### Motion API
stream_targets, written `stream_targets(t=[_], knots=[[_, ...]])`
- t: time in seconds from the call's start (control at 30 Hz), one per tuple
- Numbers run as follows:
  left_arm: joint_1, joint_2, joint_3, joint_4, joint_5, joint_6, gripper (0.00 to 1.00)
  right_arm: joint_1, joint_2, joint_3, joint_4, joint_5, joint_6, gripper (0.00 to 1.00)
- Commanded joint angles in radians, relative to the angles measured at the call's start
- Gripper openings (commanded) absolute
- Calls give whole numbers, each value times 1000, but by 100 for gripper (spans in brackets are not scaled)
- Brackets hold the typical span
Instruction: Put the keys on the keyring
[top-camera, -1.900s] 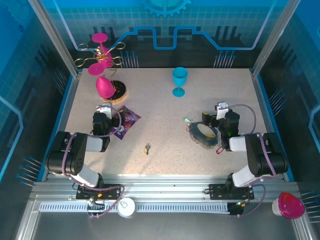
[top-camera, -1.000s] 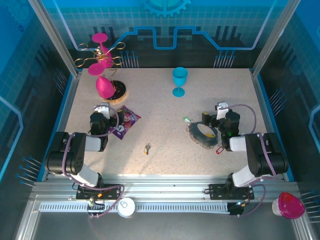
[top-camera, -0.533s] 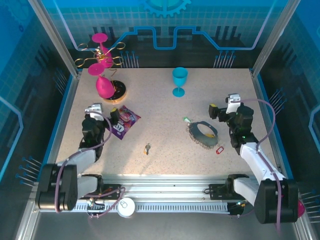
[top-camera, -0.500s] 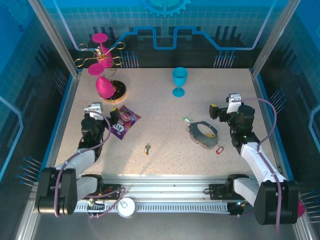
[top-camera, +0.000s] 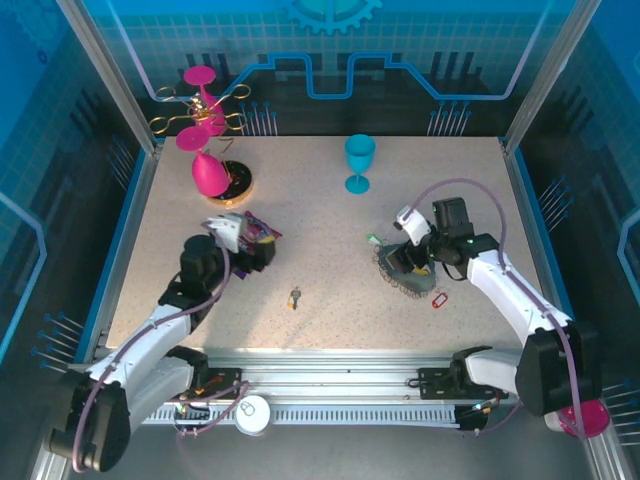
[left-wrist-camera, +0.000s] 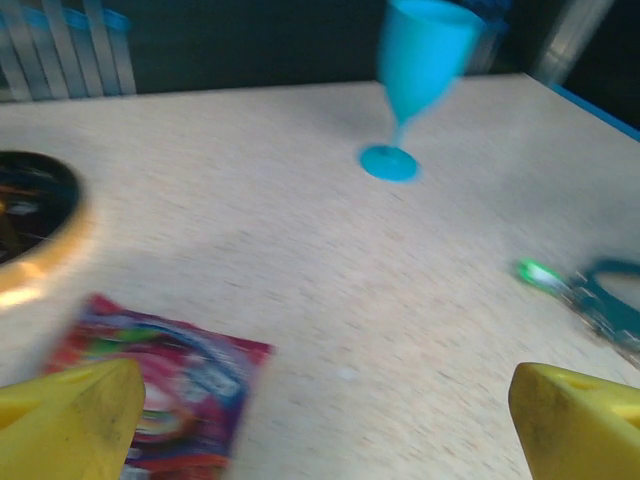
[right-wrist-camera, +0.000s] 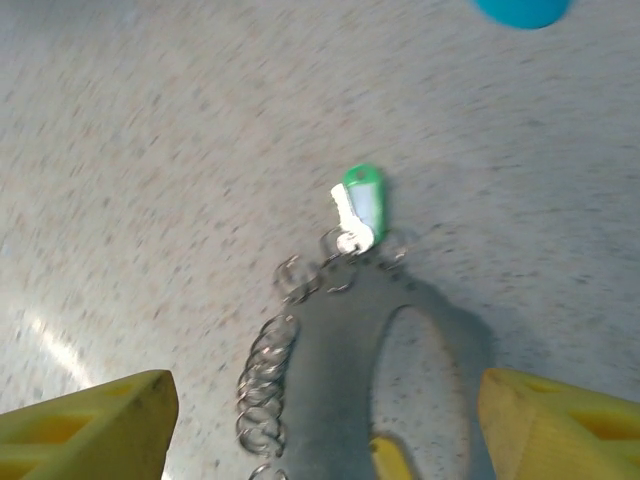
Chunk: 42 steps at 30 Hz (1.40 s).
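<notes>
A robotics laboratory test cell is indicated. A speckled table (top-camera: 320, 210) is enclosed by aluminium posts (top-camera: 108, 75) and translucent blue panels (top-camera: 420, 40), which are printed with a gear motif (top-camera: 331, 12) and circuit-like lines. Two cabled robot arms, the left arm (top-camera: 150, 338) and the right arm (top-camera: 510, 290), are bolted to a slotted metal rail (top-camera: 330, 412) at the near edge. Unrelated props, such as a blue goblet (top-camera: 359, 160) and a snack packet (left-wrist-camera: 190, 385), are laid out on the table.
</notes>
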Motion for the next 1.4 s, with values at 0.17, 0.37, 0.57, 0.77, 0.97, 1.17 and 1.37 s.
stream_targets(t=[0.17, 0.37, 0.57, 0.77, 0.97, 1.17, 1.37], knots=[[-127, 116, 52, 26, -63, -102, 93, 12, 162, 89, -127, -120, -412, 65], [-169, 189, 54, 105, -116, -242, 92, 37, 326, 192, -142, -110, -471, 56], [-176, 226, 41, 152, -152, -320, 92, 68, 448, 261, -162, -79, -539, 51], [-178, 230, 40, 139, -152, -334, 92, 83, 521, 302, -164, -44, -577, 50], [-179, 239, 43, 135, -160, -340, 91, 93, 575, 327, -169, -30, -582, 47], [-180, 245, 48, 130, -161, -341, 90, 101, 608, 332, -171, -11, -583, 42], [-182, 234, 41, 119, -169, -347, 90, 113, 618, 309, -162, 9, -590, 36]])
